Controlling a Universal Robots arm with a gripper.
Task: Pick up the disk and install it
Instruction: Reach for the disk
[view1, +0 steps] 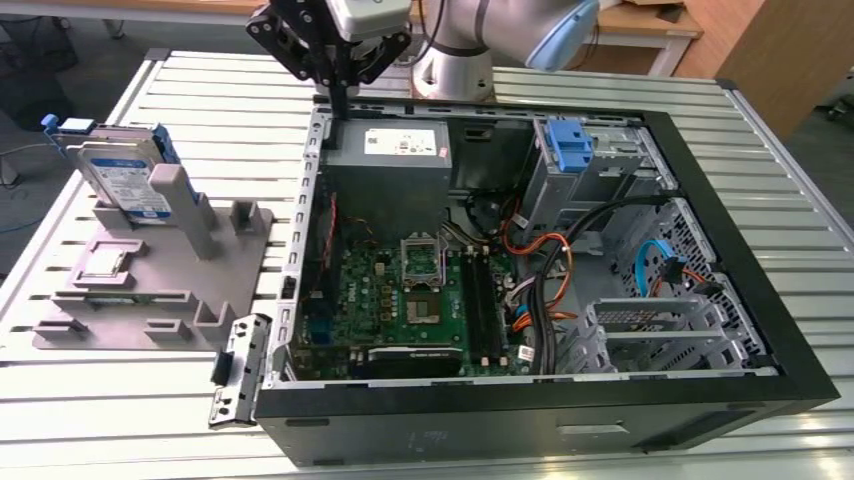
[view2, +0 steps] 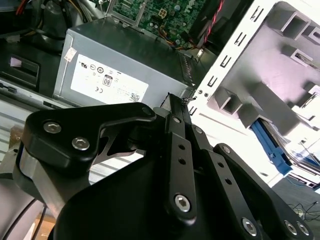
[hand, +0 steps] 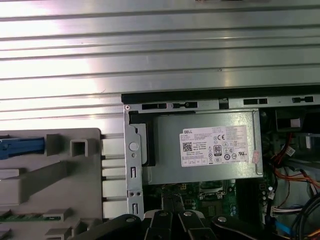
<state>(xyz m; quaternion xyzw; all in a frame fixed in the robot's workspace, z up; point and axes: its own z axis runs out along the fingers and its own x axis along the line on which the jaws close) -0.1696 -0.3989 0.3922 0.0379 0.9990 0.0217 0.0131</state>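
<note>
Gripper (view1: 336, 105), fingers together & holding nothing, hangs over the PC case's (view1: 534, 428) far corner, by the power supply (view1: 390, 148). Disk (view1: 123, 180) stands upright in the grey fixture (view1: 147, 290) on the worktop (view1: 200, 85), exterior view's left, well apart from the gripper. Judgement: a clean pick needs fingers spread first, approach from above, squeezing the flat faces.

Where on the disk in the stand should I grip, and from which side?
Probably the top edge of the disk, coming from above and clamping across its two flat faces. It stands on edge in the grey stand, with a post against one face lower down, so the top looks free.
</note>
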